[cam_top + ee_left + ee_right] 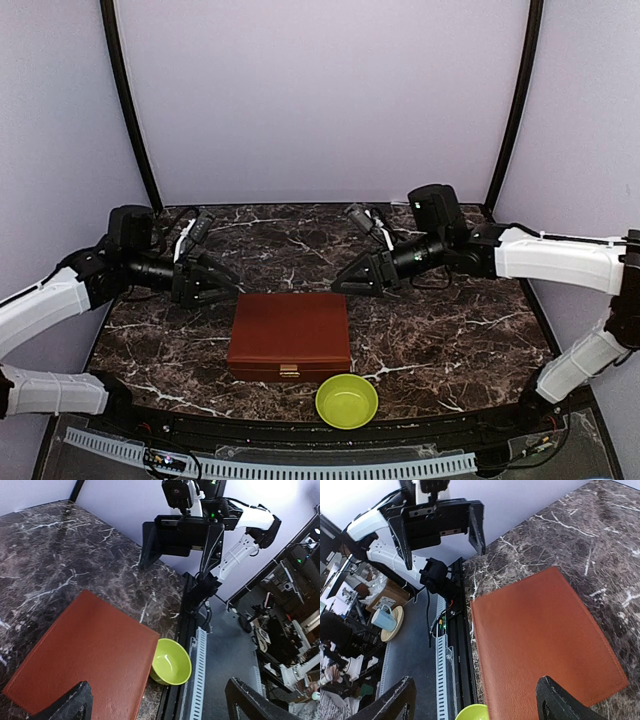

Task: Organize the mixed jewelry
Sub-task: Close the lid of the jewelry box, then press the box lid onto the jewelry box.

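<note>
The dark brown, white-veined marble table (450,330) carries a flat red-brown leather-look hinged box (290,333) at its middle, lid shut, so its contents cannot be seen. The left gripper (232,288) and the right gripper (342,282) hover above the box's far corners, each with fingers spread wide and holding nothing. A small round lime-green bowl (347,401) sits just beside the box's near right corner, its inside showing only plain green. The mixed jewelry appears in no view.
</note>
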`<action>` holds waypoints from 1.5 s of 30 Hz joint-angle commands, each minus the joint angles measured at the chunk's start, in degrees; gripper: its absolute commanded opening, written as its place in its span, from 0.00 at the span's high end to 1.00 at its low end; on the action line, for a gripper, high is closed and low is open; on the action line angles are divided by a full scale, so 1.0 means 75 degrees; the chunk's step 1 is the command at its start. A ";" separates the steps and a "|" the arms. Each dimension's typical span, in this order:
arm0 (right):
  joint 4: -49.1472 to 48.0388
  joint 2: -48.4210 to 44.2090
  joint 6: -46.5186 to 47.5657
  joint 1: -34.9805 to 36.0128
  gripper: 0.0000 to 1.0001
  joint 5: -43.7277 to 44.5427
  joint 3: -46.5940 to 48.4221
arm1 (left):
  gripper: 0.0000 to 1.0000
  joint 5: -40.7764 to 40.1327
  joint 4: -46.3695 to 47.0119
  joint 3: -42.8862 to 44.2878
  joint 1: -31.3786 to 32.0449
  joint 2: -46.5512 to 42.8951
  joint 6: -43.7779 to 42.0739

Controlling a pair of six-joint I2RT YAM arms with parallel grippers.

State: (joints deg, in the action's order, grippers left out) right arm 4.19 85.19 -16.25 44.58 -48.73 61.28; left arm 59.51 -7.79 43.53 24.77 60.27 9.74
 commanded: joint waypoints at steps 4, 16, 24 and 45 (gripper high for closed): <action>-0.0345 -0.1260 -0.1268 0.0819 0.21 0.3894 -0.0837 | 0.14 -0.3532 -0.0043 -0.1144 0.0651 -0.2118 0.1226; -0.0493 -0.0538 -0.3154 0.2449 0.41 0.4863 -0.1464 | 0.39 -0.6504 -0.1193 -0.1076 0.3549 -0.1084 0.2304; -0.1032 -0.0099 -0.3567 0.2751 0.44 0.4779 -0.1818 | 0.44 -0.6106 -0.0407 -0.1650 0.3934 -0.0458 0.2846; -0.1687 0.0593 -0.4207 0.2847 0.42 0.5043 -0.2858 | 0.35 -0.6212 0.0042 -0.3320 0.3951 -0.0712 0.4770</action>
State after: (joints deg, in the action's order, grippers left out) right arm -17.32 87.70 -48.10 65.01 -13.26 41.25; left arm 13.45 3.22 21.45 53.91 53.95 42.76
